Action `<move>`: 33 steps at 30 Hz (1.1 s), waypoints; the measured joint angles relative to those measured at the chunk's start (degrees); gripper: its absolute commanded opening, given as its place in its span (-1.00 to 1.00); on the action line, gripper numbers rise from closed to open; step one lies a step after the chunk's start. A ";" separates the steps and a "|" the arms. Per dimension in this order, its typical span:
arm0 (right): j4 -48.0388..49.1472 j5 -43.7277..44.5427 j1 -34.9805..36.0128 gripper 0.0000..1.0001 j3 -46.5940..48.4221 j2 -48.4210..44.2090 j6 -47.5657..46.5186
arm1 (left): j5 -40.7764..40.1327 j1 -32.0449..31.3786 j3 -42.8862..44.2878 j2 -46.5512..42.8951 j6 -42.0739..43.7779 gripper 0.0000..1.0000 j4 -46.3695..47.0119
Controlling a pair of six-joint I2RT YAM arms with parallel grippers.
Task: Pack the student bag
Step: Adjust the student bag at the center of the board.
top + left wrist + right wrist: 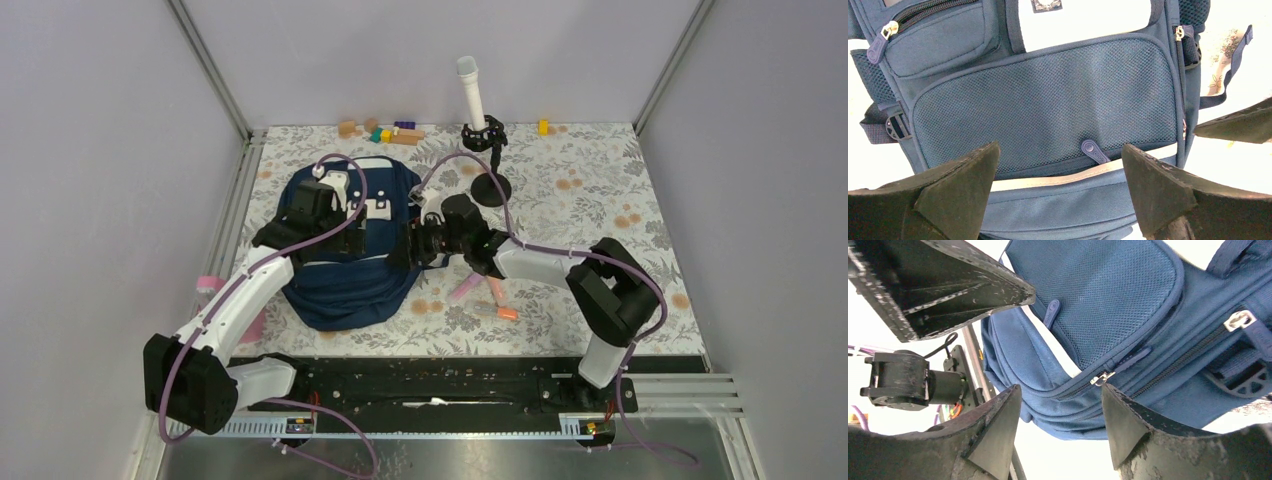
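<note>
A navy backpack [340, 285] lies left of centre on the table [600, 200] (pink and orange markers to its right). The left gripper [1058, 155] hangs wide open over it; the right gripper [1060, 395], jaws apart, sits at its right edge.

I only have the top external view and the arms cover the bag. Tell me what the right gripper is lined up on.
Observer: Right wrist view: the right gripper is open, a silver zipper pull of the student bag near one jaw's tip, ungripped.
Operator: Report other zippers there.
Observer: A second zipper pull sits farther along.
Operator: Now the left gripper.
Observer: The left gripper is open over the mesh pocket, holding nothing.
</note>
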 measured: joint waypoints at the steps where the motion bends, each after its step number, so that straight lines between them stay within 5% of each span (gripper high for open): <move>1: -0.92 0.52 0.04 0.37 -0.04 -0.79 -1.03 | -0.02 0.00 0.00 0.09 0.02 0.98 0.00; 7: -2.45 0.66 -2.40 0.38 -0.04 -3.56 -8.59 | -0.17 0.00 0.00 0.39 0.26 0.98 0.00; 14: -1.36 -9.49 -9.42 0.42 2.64 0.31 -20.81 | -0.17 0.00 0.00 0.39 0.44 0.98 -0.02; 33: -5.88 -21.55 -6.91 0.51 9.53 6.97 -46.07 | -0.11 0.13 0.00 -1.57 0.46 0.98 -0.44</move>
